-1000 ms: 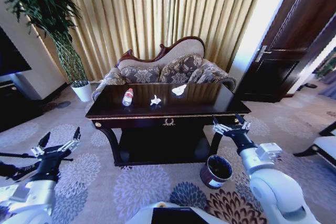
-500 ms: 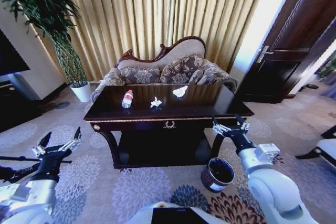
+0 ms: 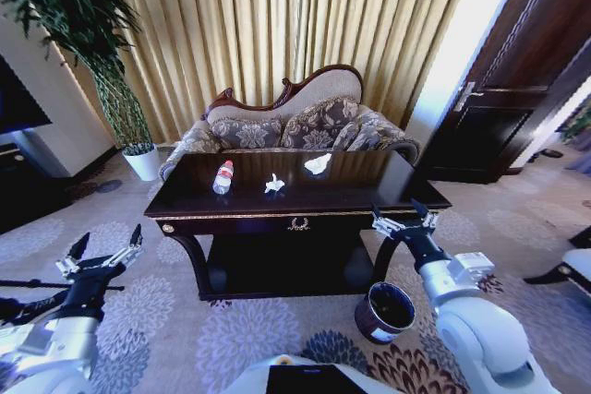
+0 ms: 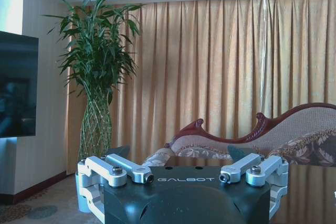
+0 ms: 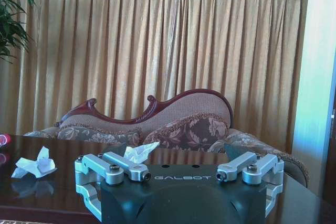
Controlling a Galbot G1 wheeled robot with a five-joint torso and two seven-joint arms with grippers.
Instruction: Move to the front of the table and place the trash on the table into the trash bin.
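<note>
The dark glossy table (image 3: 369, 193) stands ahead of me, in front of the sofa. On its top lie the trash pieces: a clear bottle with a red label (image 3: 223, 176), a crumpled white tissue (image 3: 274, 184) and a pale paper piece (image 3: 318, 163). The round dark trash bin (image 3: 386, 311) sits on the carpet by the table's front right leg. My left gripper (image 3: 106, 243) hovers open, low on the left and well short of the table. At the table's front right corner my right gripper (image 3: 399, 215) is open above the bin. The right wrist view shows the tissue (image 5: 34, 165) and the paper piece (image 5: 140, 151).
A carved-back patterned sofa (image 3: 295, 122) stands behind the table before gold curtains. A tall plant in a white pot (image 3: 143, 161) is at the back left, beside a dark TV stand (image 3: 28, 182). A dark door (image 3: 503, 108) is at the right. Patterned carpet lies open before the table.
The whole picture has shifted slightly, so the camera has moved with me; the table now looks a little nearer and wider. Both grippers stay open in the same pose.
</note>
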